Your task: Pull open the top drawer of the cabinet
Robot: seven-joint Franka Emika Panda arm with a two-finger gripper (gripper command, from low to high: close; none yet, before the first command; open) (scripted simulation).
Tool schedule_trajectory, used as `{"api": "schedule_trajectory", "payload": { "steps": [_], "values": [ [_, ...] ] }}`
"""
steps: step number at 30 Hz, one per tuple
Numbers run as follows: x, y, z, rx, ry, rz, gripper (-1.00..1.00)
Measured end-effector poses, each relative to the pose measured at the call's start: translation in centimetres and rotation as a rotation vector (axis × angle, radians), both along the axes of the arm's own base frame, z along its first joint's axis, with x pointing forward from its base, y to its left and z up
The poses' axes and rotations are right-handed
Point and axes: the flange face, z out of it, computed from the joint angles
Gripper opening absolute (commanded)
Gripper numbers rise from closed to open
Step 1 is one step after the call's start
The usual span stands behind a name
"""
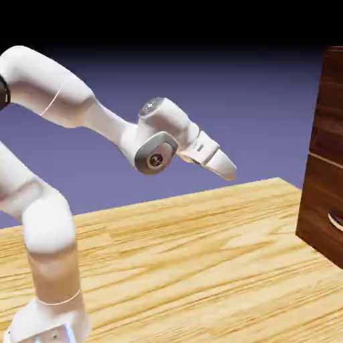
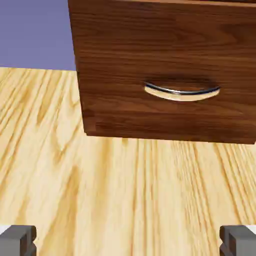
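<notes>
Hovering over the tabletop (image 1: pixel 201 261), gripper (image 2: pixel 128 241) spread wide, nothing between the fingertips. Cabinet (image 1: pixel 320 161) ahead of the hand, well apart. Top drawer (image 1: pixel 329 107) ahead too, above the lower drawer (image 2: pixel 170 65), shut.

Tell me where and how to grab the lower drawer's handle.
Take the lower drawer's curved handle at mid-bar, coming straight at the drawer front. It bows out and runs sideways, so the hand should probably turn to put one finger above and one below.
</notes>
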Motion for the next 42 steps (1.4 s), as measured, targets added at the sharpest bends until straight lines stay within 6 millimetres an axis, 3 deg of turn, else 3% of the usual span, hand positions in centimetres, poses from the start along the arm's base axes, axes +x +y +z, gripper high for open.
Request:
{"api": "schedule_trajectory", "payload": {
  "steps": [11, 17, 23, 33, 42],
  "values": [
    [0.9, 2.6, 13.0, -0.576, -0.317, 0.540, 1.00],
    [0.7, 2.0, 18.9, -0.927, -0.477, 0.730, 1.00],
    [0.8, 0.2, 23.5, -1.297, -0.595, 0.852, 1.00],
    [3.1, -4.6, 27.5, -1.939, -0.645, 0.948, 1.00],
    [8.0, -9.2, 27.0, -2.513, -0.490, 1.001, 1.00]
  ]
}}
